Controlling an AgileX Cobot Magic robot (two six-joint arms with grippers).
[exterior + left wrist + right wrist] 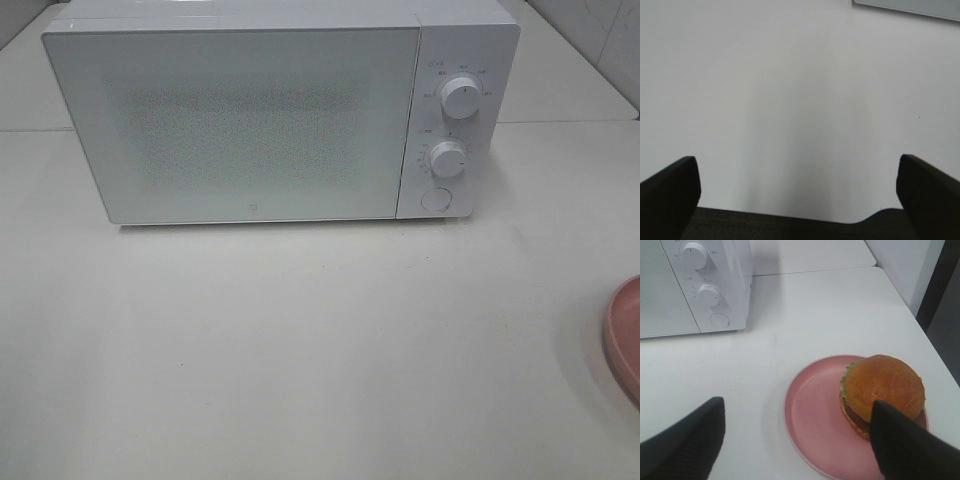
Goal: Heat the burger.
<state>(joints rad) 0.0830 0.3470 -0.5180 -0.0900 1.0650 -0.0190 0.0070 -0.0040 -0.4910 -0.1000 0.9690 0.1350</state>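
Observation:
The burger (880,387) has a brown domed bun, dark filling and a bit of green. It sits on a round pink plate (815,420), toward the plate's side away from the microwave. In the exterior high view only the plate's rim (625,335) shows at the right edge; the burger is out of that view. My right gripper (797,440) is open above the plate, one finger (905,445) in front of the burger. My left gripper (797,192) is open and empty over bare table. Neither gripper shows in the exterior high view.
A white microwave (250,110) stands at the back of the white table, door shut, with two knobs (460,97) and a round button (436,199) on its right panel. It also shows in the right wrist view (695,285). The table edge (935,355) lies near the plate.

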